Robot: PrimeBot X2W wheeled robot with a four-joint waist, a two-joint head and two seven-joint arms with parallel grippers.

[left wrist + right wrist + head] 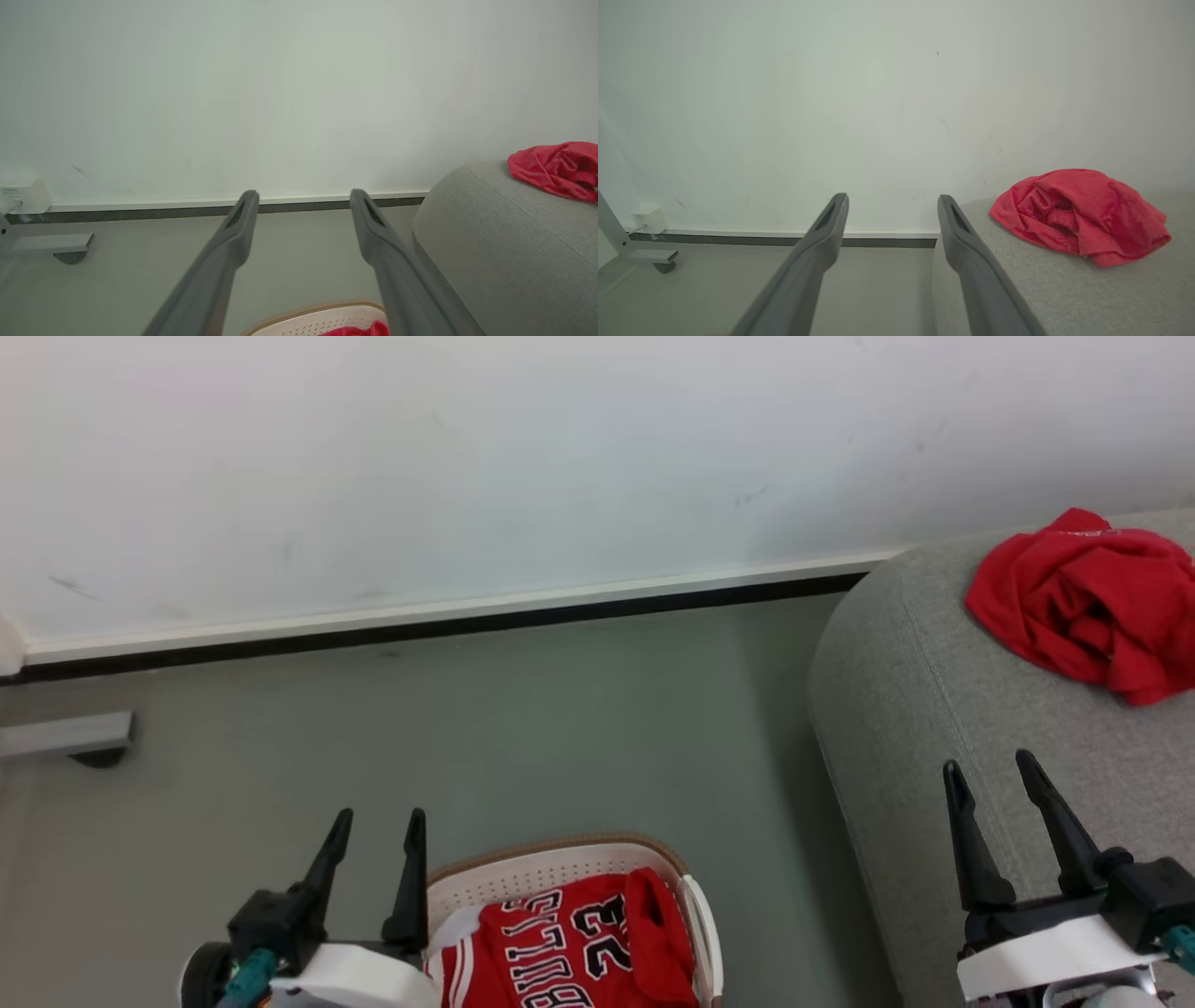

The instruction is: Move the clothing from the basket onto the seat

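A red jersey lettered "BULLS 23" [569,952] lies in the cream basket [560,863] with a brown rim at the bottom centre of the head view. A crumpled red garment [1088,602] rests on the grey seat [934,709] at the right, also seen as the red garment [1083,214] on the seat [1064,294]. My left gripper [378,826] stands open just left of the basket, holding nothing. My right gripper [990,775] is open over the seat's front part, empty, short of the crumpled garment.
A white wall with a dark baseboard [448,621] runs behind. Grey floor [523,737] lies between the basket and the wall. A grey metal foot with a caster [84,742] sits at the far left. A small white box [647,217] sits by the wall.
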